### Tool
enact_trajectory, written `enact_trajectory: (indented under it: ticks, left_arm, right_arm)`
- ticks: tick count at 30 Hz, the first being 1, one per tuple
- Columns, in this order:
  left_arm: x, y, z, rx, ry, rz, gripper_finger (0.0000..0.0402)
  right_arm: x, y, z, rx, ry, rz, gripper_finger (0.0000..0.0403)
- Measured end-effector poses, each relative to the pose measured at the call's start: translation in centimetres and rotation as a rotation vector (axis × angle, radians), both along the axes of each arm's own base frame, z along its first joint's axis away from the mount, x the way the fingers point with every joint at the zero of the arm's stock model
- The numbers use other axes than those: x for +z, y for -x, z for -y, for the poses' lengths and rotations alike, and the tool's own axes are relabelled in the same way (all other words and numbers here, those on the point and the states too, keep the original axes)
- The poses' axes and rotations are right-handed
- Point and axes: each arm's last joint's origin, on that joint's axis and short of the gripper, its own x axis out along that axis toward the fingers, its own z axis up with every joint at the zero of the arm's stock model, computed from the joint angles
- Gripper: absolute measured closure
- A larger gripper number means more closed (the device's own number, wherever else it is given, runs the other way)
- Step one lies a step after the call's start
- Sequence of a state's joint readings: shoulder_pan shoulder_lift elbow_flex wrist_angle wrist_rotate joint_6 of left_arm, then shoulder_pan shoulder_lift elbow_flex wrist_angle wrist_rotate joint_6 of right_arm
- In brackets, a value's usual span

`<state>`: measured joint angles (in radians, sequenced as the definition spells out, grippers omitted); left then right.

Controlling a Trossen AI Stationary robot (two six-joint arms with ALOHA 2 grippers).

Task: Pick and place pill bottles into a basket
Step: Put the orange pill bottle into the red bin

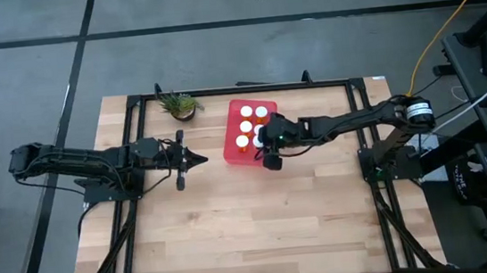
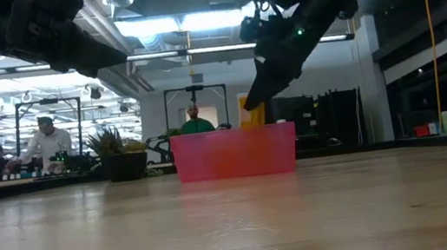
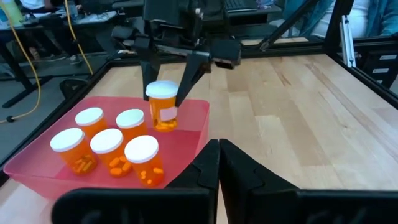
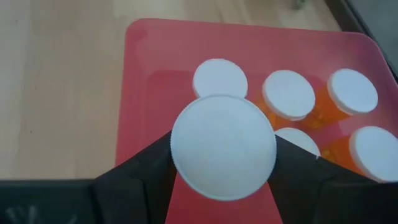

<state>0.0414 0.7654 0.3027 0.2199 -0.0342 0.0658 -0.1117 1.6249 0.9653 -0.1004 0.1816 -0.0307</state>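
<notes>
The basket (image 1: 229, 147) is a flat red tray at the table's far middle, and several orange pill bottles with white caps (image 3: 107, 142) stand upright on its floor. My right gripper (image 1: 260, 140) reaches over the basket from the table's right and is shut on one more pill bottle (image 3: 164, 115), which it holds over the basket's right part. My left gripper (image 1: 203, 158) hovers shut, left of the basket, with nothing in it. My right gripper pinches the bottle's round white cap (image 4: 222, 146) between its two fingers (image 4: 143, 171), one on each side of the cap's rim. The fingers slant down from the table's right. The bottle hangs upright below them, over the basket floor.
A small green potted plant (image 1: 180, 105) stands on the table, left of the basket near the far edge. Bare wooden table (image 1: 252, 225) spreads toward the near edge. People show in the room beyond the table (image 2: 49, 141).
</notes>
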Motion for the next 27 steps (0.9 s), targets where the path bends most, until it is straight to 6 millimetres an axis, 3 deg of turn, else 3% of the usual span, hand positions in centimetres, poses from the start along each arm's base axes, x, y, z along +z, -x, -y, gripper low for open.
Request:
enact_trajectory:
  ticks: [14,27]
  left_arm:
    - [0.0,0.0,0.0,0.003,-0.001,-0.002,0.0393]
    - [0.0,0.0,0.0,0.003,-0.002,0.0,0.0395]
  right_arm:
    - [-1.4,0.6,0.6,-0.051,-0.03,0.054,0.0185]
    - [-3.8,-0.1,0.8,-0.06,-0.039,0.005,0.0185]
